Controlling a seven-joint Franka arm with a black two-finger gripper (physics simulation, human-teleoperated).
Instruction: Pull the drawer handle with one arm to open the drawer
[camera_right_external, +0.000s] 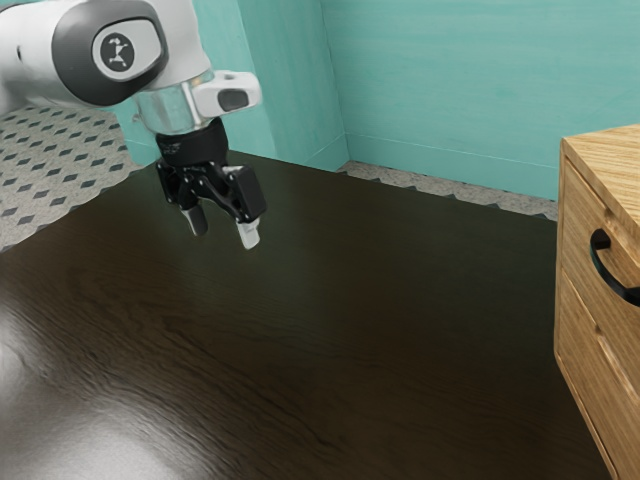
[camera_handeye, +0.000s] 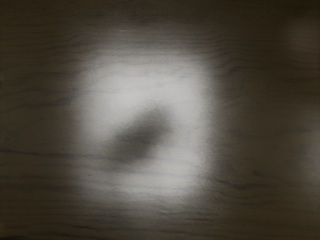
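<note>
The exterior camera sits beside the arm (camera_right_external: 110, 50), raised above the counter (camera_right_external: 350, 330). It looks down and across the counter's dark top toward the teal walls (camera_right_external: 450, 80) behind it, with the wooden drawer unit (camera_right_external: 600, 330) cut by the exterior view's right edge. The wrist camera rides on the arm's hand and faces the counter from close above, catching wood grain, a bright patch (camera_handeye: 140, 90) and a shadow (camera_handeye: 142, 135). Both views share the counter's top beneath the hand.

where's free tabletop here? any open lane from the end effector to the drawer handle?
The dark table is bare from the end effector across to the wooden drawer unit at the exterior view's right. The lane to the black handle looks open. It is tight only against the unit's front.
</note>
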